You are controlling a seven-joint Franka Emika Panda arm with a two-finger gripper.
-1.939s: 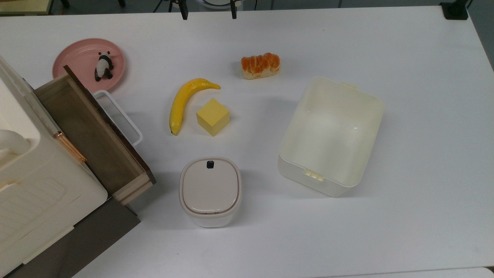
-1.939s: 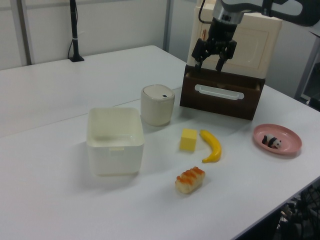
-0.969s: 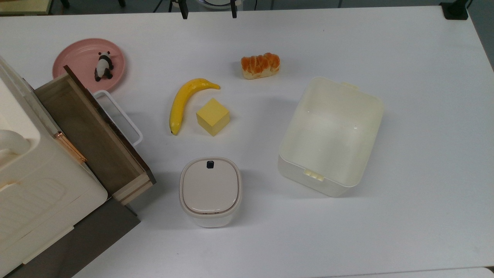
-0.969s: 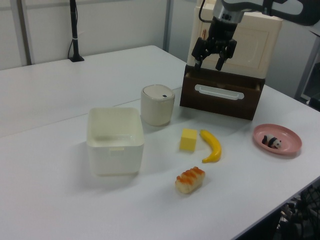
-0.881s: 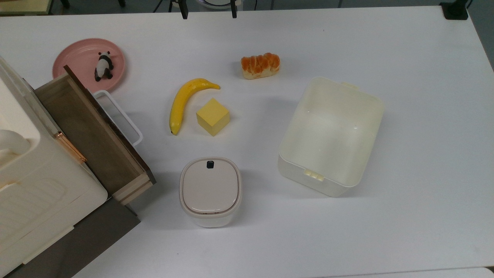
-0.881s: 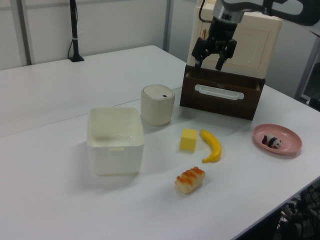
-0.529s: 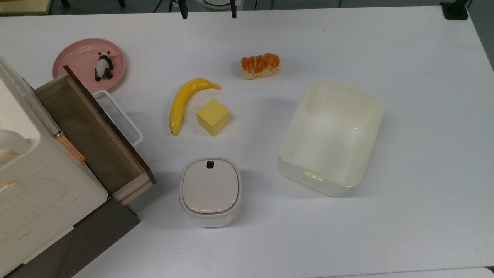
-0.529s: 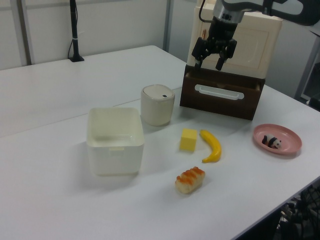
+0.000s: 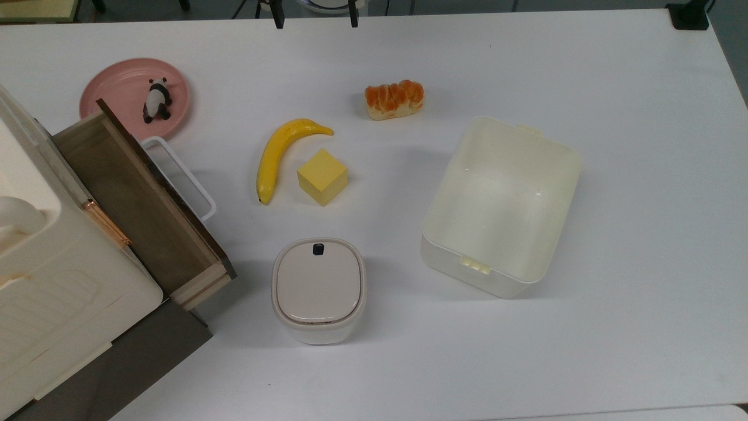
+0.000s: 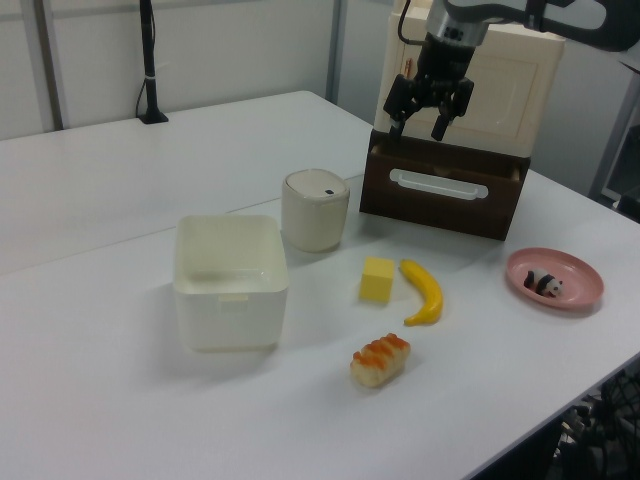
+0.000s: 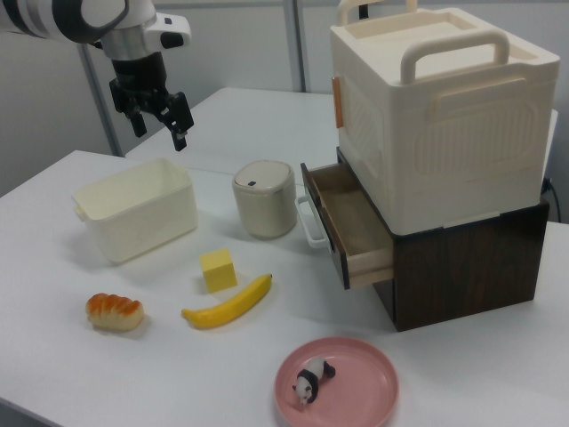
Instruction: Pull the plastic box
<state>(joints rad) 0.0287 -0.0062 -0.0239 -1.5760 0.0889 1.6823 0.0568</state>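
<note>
Cream-white plastic, lidless and empty, the plastic box (image 9: 501, 206) sits flat on the white counter (image 9: 643, 234), toward the top view's right, well apart from the lidded bin (image 9: 318, 289) and the foods. The end effector (image 11: 160, 114) hangs in the air with its two fingers spread and nothing between them; in the right view it appears above and behind the box, touching nothing, though how far off it stands cannot be told from one angle.

The step in hand looks like the approach. To do it well, I would bring one finger down inside a wall and the other outside, close on the rim, then drag low and level so the tub slides rather than tips. A short side with a latch tab (image 9: 474, 265) probably gives the stiffest hold. A light, empty tub may yaw when pulled from a corner, so gripping mid-wall seems safer.

Counted: one plastic box, one lidded bin, one banana (image 9: 279, 153), one yellow cube (image 9: 322, 176), one bread roll (image 9: 394, 99), one pink plate (image 9: 117, 93) carrying one panda figure (image 9: 156, 100), and one cabinet (image 11: 444, 133) with one open drawer (image 9: 137, 199).
</note>
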